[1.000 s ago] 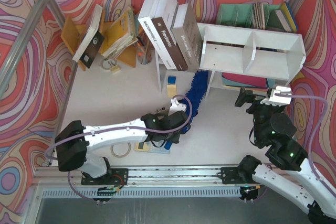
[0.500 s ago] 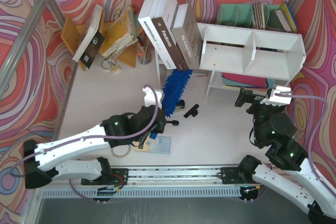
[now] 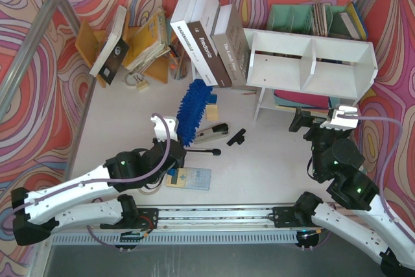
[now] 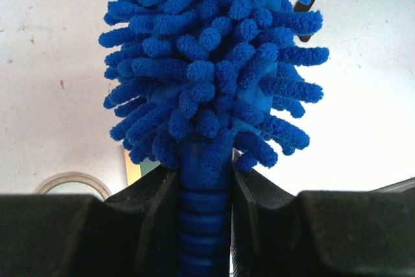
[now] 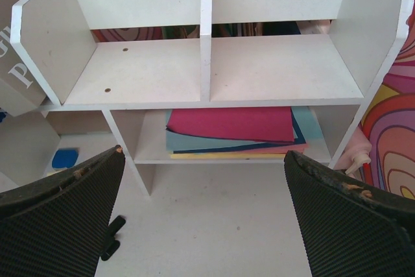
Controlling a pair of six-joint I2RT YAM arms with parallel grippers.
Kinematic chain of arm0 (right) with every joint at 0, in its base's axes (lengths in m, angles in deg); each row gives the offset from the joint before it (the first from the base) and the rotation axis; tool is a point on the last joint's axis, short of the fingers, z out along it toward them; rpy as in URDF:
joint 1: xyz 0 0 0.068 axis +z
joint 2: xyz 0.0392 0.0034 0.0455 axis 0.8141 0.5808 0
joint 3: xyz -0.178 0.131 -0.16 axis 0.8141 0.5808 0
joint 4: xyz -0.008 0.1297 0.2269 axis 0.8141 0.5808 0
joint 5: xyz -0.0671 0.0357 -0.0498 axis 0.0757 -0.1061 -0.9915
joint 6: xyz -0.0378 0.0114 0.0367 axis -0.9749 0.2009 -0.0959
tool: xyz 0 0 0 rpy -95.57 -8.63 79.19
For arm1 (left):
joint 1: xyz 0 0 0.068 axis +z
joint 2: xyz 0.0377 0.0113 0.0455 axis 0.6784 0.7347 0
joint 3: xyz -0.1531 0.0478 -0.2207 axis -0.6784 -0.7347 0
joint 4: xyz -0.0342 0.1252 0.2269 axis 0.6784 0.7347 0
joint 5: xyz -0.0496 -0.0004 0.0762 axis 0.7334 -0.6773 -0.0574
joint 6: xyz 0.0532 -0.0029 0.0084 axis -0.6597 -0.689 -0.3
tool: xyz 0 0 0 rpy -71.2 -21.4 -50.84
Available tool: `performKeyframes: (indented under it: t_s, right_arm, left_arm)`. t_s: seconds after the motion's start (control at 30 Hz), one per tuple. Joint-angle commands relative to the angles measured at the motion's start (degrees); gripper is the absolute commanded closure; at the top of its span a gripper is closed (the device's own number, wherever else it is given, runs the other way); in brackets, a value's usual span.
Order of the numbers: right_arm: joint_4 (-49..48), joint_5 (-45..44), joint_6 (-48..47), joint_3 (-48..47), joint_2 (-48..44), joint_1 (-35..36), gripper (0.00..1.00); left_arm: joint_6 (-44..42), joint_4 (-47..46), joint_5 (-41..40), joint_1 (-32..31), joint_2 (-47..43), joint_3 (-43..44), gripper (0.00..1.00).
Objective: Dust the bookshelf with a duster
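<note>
Toward the middle of the tabletop, left of the bookshelf (image 3: 311,63), the duster (image 3: 192,108) is held at a steep angle to the left arm's line. Its fluffy blue head aims at the far edge, and its tip stops just short of the leaning books (image 3: 207,37). It is right by the shelf's left end board.

The duster looks light. The chenille head should be soft, squashing and splaying against a board rather than pushing back, so it probably needs only light pressure. The slim handle is ribbed, which should keep it from slipping or twisting. Holding it right under the head gives firm control but little reach into the cubbies.

The left fingers (image 4: 155,222) are pressed onto that ribbed handle, one each side, just below the first tufts. The left arm stretches low and diagonal from the near left corner, wrist roughly level.

The right arm is folded up at the near right corner, facing the two cubbies. The right fingers (image 5: 71,212) are spread wide and hold nothing.
</note>
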Motion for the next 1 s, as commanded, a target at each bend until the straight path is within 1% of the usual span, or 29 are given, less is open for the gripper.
performKeyframes:
  t_s: [0.0,0.1,0.2,0.3,0.53,0.63,0.83,0.97]
  right_arm:
    - [-0.9,-0.3,-0.3,0.2,0.0,-0.1,0.01]
    - [-0.9,-0.3,-0.2,0.2,0.0,-0.2,0.01]
    - [-0.9,-0.2,-0.2,0.2,0.2,-0.1,0.01]
    - [-0.8,-0.2,-0.2,0.2,0.2,-0.2,0.01]
    - [-0.7,-0.2,-0.2,0.2,-0.4,-0.1,0.01]
    - [-0.8,-0.3,-0.3,0.2,-0.5,-0.1,0.01]
    - [-0.8,0.0,-0.3,0.2,-0.4,-0.1,0.01]
    - [-0.8,0.0,-0.2,0.2,-0.5,-0.1,0.01]
  left_arm:
    - [4.5,2.9,-8.4,2.2,-3.8,-1.2,1.0]
    - [4.7,1.6,-6.8,2.9,-5.0,-2.6,1.0]
    - [3.3,-3.2,-3.5,3.0,-5.7,-3.9,1.0]
    - [1.3,-7.8,-0.2,3.0,-3.9,-3.8,1.0]
    - [-1.4,-16.9,9.8,3.0,4.9,-0.5,1.0]
    - [-1.4,-18.5,10.7,1.9,8.4,2.2,1.0]
    - [-3.4,-20.8,12.0,-3.0,17.7,7.6,1.0]
    - [-4.7,-20.0,14.0,-4.7,22.7,10.8,1.0]
